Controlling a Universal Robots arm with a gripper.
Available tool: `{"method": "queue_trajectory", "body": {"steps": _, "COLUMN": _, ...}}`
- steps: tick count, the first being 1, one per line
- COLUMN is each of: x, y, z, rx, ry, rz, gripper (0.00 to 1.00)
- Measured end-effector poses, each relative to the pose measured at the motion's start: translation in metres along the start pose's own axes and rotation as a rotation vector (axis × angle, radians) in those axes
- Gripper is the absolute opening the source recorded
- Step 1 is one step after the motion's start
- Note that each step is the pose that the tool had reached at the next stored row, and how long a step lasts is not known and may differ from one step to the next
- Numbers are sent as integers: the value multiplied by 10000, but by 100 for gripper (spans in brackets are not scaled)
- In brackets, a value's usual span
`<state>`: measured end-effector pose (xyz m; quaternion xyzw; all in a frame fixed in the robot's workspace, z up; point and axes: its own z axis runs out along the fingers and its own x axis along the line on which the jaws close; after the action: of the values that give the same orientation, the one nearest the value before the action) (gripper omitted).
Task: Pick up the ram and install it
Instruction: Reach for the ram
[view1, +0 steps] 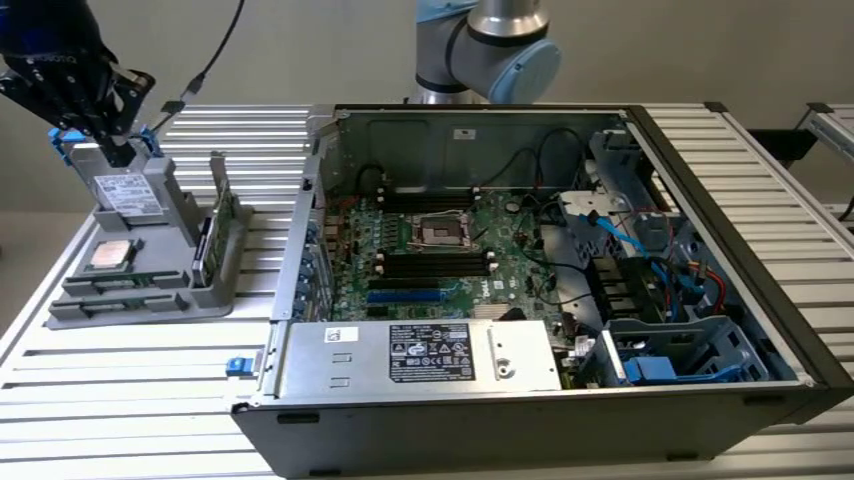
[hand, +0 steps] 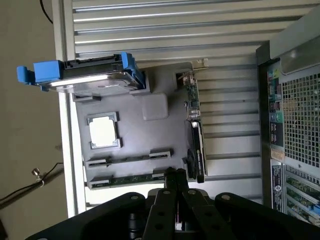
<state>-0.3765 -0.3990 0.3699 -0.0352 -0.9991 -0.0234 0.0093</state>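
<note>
The gripper (hand: 175, 175) hangs over the grey tray (hand: 155, 107). Its jaws are pinched close together with nothing between them. The green ram (hand: 131, 179) lies in a slot at the tray's end, away from the drive (hand: 90, 82).

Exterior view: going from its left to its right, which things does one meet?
Square silver processor chip in the grey plastic tray → silver metal power-supply box with a black label → blue plastic drive bracket inside the open black computer case.
</note>
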Motion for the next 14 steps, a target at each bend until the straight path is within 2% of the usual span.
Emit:
{"method": "queue_trajectory", "body": {"steps": 3, "x": 103, "y": -22, "z": 39, "rx": 4, "ry": 36, "rz": -2, "gripper": 10}}
{"method": "queue_trajectory", "body": {"steps": 9, "x": 301, "y": -110, "z": 97, "rx": 2, "ry": 39, "rz": -3, "gripper": 10}}
{"method": "queue_trajectory", "body": {"steps": 14, "x": 362, "y": -215, "z": 126, "rx": -11, "ry": 41, "rz": -3, "gripper": 10}}
